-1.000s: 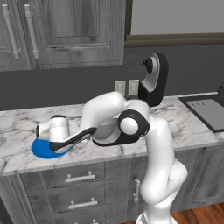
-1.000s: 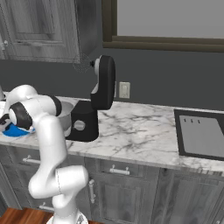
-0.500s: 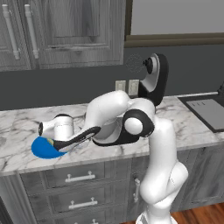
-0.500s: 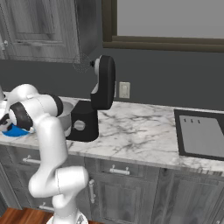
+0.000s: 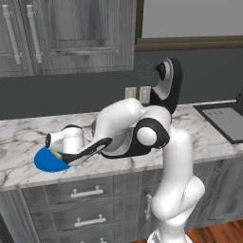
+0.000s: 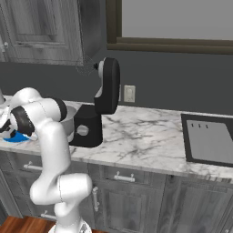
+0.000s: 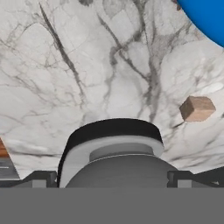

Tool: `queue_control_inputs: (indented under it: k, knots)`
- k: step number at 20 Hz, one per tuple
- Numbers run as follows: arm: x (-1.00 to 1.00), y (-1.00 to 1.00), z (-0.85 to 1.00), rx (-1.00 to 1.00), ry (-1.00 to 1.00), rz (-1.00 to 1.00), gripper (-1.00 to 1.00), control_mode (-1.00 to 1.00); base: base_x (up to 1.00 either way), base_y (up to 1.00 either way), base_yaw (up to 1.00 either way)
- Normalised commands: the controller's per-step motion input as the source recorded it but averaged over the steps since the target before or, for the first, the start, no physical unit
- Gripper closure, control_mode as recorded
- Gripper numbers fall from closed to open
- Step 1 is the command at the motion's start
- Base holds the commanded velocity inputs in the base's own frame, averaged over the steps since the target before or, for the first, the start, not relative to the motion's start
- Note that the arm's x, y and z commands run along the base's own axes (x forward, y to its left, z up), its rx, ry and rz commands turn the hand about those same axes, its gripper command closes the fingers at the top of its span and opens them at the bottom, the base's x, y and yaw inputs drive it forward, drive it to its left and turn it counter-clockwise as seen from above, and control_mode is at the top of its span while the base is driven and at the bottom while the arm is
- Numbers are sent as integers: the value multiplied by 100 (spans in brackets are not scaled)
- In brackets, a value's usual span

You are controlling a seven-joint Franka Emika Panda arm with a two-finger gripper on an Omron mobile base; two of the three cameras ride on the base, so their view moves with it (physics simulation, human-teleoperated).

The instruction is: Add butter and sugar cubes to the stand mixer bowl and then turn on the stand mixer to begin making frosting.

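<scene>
- Fingers of the gripper (image 5: pixel 56 153) stood spread wide and held nothing, at the left of the left base view, low over the counter beside the blue plate (image 5: pixel 46 161), likely lining up a pick.
- Stand mixer (image 6: pixel 98 109) stood centre-left in the right base view, head tipped up so its bowl (image 6: pixel 69 120) was open for filling.
- One sugar cube (image 7: pixel 197 108) lay on the marble counter (image 7: pixel 87 65), right of centre in the hand view, just below the plate's edge.

Blue plate (image 5: pixel 46 161); marble counter (image 6: pixel 136 136); sink (image 6: pixel 210 142)

Bare marble counter (image 7: pixel 87 65) lies open; a sugar cube (image 7: pixel 197 108), stand mixer and blue plate (image 7: pixel 208 15) intrude.
</scene>
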Motion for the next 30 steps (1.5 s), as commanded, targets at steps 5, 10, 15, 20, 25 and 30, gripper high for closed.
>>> queue_control_inputs:
  k: [5, 10, 15, 20, 25, 30]
  knots:
    - [5, 0, -5, 0, 1, 0, -100, -100, 0, 0, 0]
    - [15, 0, -1, 0, 3, 0, -100, -100, 0, 0, 0]
    - [16, 1, -7, 0, 4, 0, -100, -100, 0, 0, 0]
    - [6, 0, -14, 0, 4, 0, -100, -100, 0, 0, 0]
    - [4, 13, -12, 0, 2, 1, -100, -100, 0, 0, 0]
    - [11, 22, -6, 0, 1, 2, -100, -100, 0, 0, 0]
